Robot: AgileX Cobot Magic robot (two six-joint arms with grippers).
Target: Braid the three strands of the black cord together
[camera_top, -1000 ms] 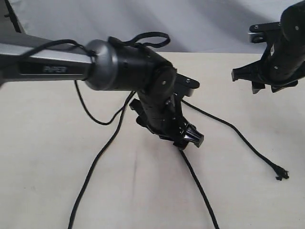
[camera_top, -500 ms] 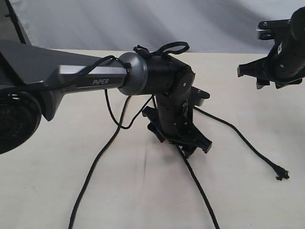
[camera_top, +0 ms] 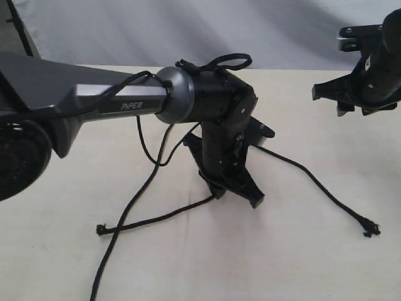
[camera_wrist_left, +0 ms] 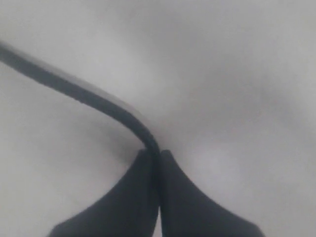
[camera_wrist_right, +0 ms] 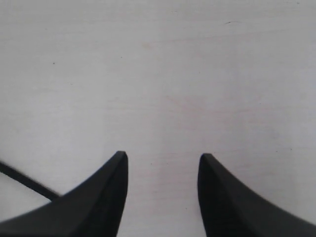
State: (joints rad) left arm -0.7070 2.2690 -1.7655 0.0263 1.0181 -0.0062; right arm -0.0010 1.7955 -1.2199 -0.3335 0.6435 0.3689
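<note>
Three thin black strands of the cord lie on the pale table. My left gripper [camera_top: 219, 192] is low over the table's middle, shut on the middle strand [camera_top: 163, 216]. That strand runs leftward to its frayed knot [camera_top: 100, 230] and crosses the left strand [camera_top: 119, 229]. In the left wrist view the pinched strand [camera_wrist_left: 74, 90] leaves the closed fingertips [camera_wrist_left: 170, 163]. The right strand [camera_top: 319, 186] trails to a knot [camera_top: 372, 229]. My right gripper [camera_top: 351, 106] hovers open at the upper right, over bare table [camera_wrist_right: 163, 98], with a bit of strand [camera_wrist_right: 24, 182] beside it. The left arm hides the grey band.
The left arm's grey and black body [camera_top: 125, 100] stretches from the left edge across the middle. A thin arm cable [camera_top: 153, 160] hangs in a loop below it. A grey backdrop [camera_top: 188, 31] bounds the table's far side.
My left gripper has swung the middle strand from pointing toward the front edge over to the left; it now lies across the left strand. The right gripper has barely moved.
</note>
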